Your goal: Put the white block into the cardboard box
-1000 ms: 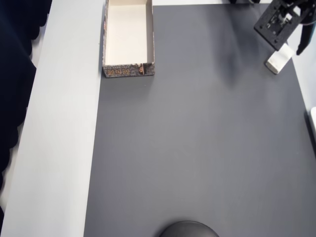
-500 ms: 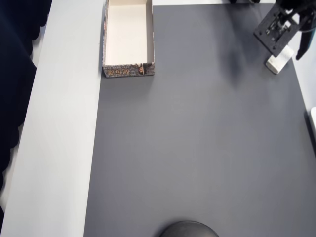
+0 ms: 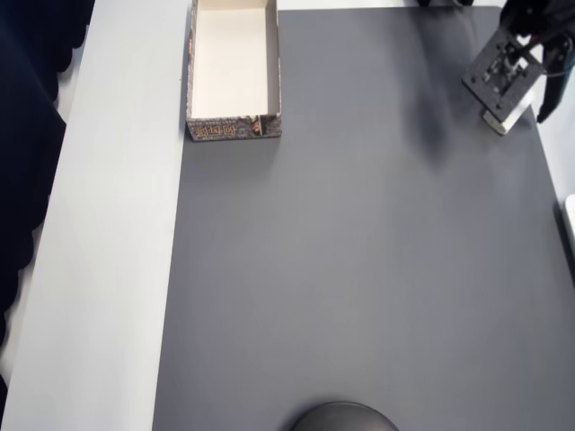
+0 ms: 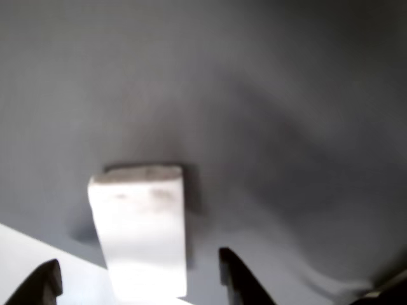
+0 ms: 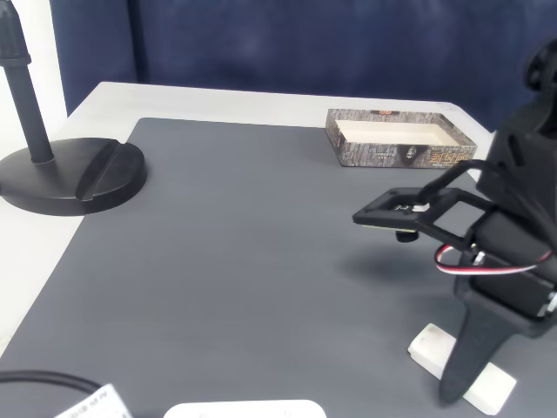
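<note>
Open gripper (image 4: pixel 137 279) poised over the white block (image 4: pixel 140 229) at the dark mat's (image 3: pixel 359 269) edge; cardboard box (image 3: pixel 234 67) well apart at the far corner.

Risk of a finger tip landing on the block or nudging it off the mat if lowered off-centre. Jaws spread wide, one finger on each side of the block, holding nothing; contact with the block impossible to tell.
</note>
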### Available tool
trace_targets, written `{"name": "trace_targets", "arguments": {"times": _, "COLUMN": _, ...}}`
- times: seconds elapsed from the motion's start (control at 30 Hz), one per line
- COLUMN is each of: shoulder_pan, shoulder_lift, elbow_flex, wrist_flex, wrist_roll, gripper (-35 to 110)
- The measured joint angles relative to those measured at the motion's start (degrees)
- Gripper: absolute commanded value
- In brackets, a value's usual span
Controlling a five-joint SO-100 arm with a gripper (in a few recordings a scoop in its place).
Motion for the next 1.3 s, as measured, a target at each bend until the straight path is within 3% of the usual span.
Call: {"name": "trace_targets", "arguments": {"times": 1.3, "shoulder_pan": 1.32, "shoulder_lift": -2.29, "elbow_flex": -0.09, "wrist_flex": -5.89, "wrist_roll": 2.64, "gripper": 34}}
